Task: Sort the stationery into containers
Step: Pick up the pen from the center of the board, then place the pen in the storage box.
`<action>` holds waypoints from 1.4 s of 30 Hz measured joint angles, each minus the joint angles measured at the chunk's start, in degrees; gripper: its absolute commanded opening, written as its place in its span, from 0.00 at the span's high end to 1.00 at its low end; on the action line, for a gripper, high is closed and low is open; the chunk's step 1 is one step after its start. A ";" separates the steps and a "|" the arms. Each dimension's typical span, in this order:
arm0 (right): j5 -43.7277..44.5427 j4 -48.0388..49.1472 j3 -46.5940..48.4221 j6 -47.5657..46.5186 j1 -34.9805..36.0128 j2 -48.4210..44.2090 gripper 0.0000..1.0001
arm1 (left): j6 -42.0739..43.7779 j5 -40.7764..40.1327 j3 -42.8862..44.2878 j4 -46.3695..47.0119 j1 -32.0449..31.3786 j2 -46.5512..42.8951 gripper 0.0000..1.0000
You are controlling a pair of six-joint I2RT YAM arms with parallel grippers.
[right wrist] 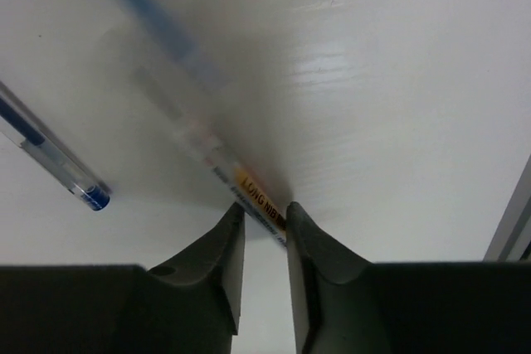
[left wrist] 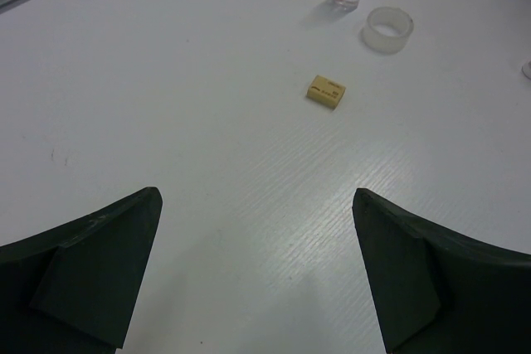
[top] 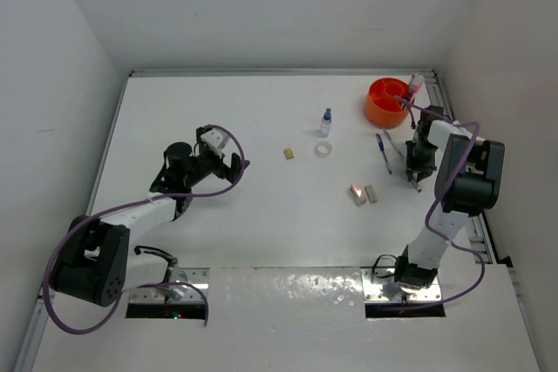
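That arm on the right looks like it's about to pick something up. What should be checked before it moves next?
1. Pen between the fingers: ok. The labelled pen sits in the narrow gap of the right gripper.
2. Grip firm enough to lift: cannot tell. The fingers are around the pen's middle.
3. Neighbouring blue pen free of the fingers: ok. It lies apart, to one side.
4. Room in the orange tub: ok. Part of the right arm shows at one edge, and the rest looks free.
5. Left gripper out of the way: ok. It is open and holds nothing.
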 measured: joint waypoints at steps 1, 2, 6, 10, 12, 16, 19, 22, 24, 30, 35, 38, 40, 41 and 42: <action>-0.26 0.04 -0.15 -0.24 0.00 0.00 0.80 | 0.00 0.00 0.00 0.00 0.00 0.00 0.02; -0.44 0.07 -0.26 -0.35 0.02 0.00 0.81 | 0.00 -0.02 0.00 0.02 0.00 0.00 0.02; -0.57 0.90 -1.25 -0.76 0.02 -0.66 0.84 | -0.02 -0.17 0.00 0.00 0.00 0.00 0.02; -0.55 1.27 -2.32 -1.66 0.39 -1.51 0.96 | -0.02 -0.22 0.00 0.00 0.00 0.00 0.02; -0.39 1.22 -2.32 -1.90 0.61 -1.53 1.00 | -0.02 -0.22 0.00 0.00 0.00 0.00 0.02; -0.74 0.83 -2.32 -1.84 1.40 -1.75 1.00 | -0.02 -0.26 0.00 0.02 0.00 0.00 0.02; -1.99 0.81 -2.49 -0.85 1.62 -3.39 1.00 | 0.00 -0.44 -0.02 0.02 0.00 0.00 0.02; -3.45 2.05 -3.65 1.46 1.92 -9.20 1.00 | -0.02 -0.55 -0.44 0.09 0.00 -0.02 0.02; -5.01 4.55 -4.22 2.64 2.25 -14.21 1.00 | -0.07 -0.59 -0.83 0.02 0.00 -0.02 0.02; -7.41 13.16 1.51 3.98 6.97 -21.57 1.00 | -0.20 -0.61 -0.98 0.09 0.00 0.00 0.02; -7.91 24.24 11.87 6.03 9.16 -14.45 1.00 | -0.22 -1.03 -0.98 0.52 0.00 0.17 0.02; -5.75 34.38 13.14 7.19 8.94 -9.51 1.00 | -0.22 -1.49 -0.98 0.83 0.00 0.42 0.02; -3.82 39.56 13.11 7.19 8.94 -6.23 1.00 | -0.22 -1.73 -0.98 0.96 0.04 0.70 0.02; -3.13 41.11 13.11 7.04 8.94 -4.87 1.00 | -0.22 -1.90 -0.98 0.96 0.22 0.79 0.02; -2.32 42.42 13.11 6.62 8.94 -3.93 1.00 | -0.22 -1.99 -0.98 0.96 0.33 0.83 0.02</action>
